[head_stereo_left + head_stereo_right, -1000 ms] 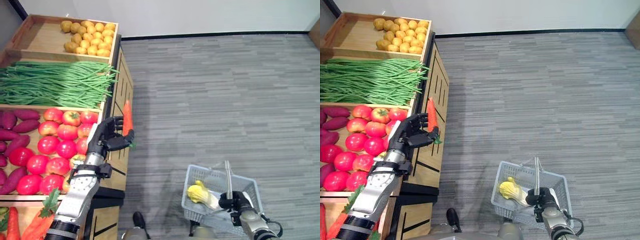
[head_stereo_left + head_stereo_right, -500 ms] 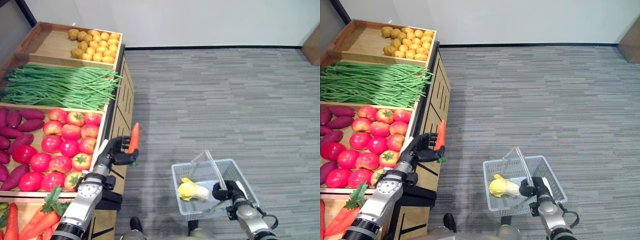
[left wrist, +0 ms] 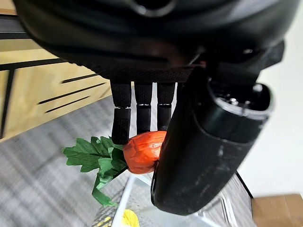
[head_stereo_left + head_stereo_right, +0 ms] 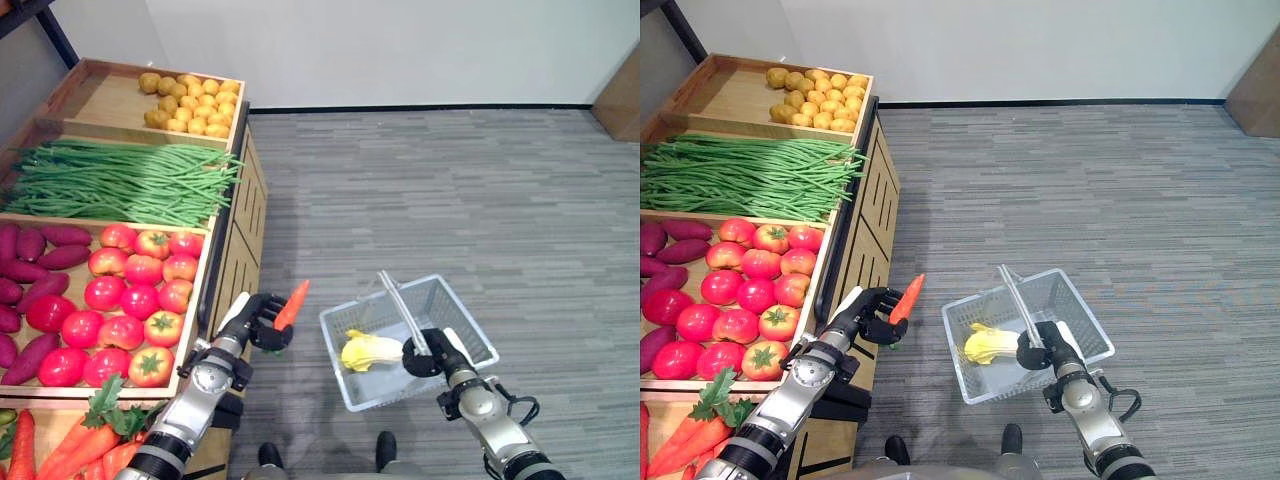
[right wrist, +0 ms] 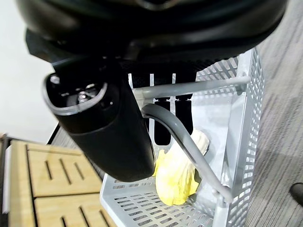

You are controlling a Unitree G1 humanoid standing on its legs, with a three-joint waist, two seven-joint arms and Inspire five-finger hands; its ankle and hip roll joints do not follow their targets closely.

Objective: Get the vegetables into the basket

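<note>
My left hand is shut on an orange carrot with a green leafy top, held in the air just off the stand's front, to the left of the basket. My right hand is shut on the grey handle of a pale grey plastic basket, held above the floor. A yellow leafy vegetable lies inside the basket. The carrot's tip points up toward the basket rim, a short gap away.
A wooden stand on the left holds crates of potatoes, green beans, tomatoes, purple sweet potatoes and more carrots. Grey striped carpet spreads to the right.
My left hand has carried the carrot down and right, away from the tomato crate toward the basket. My right hand has raised the basket and brought it left. The camera has shifted too.
</note>
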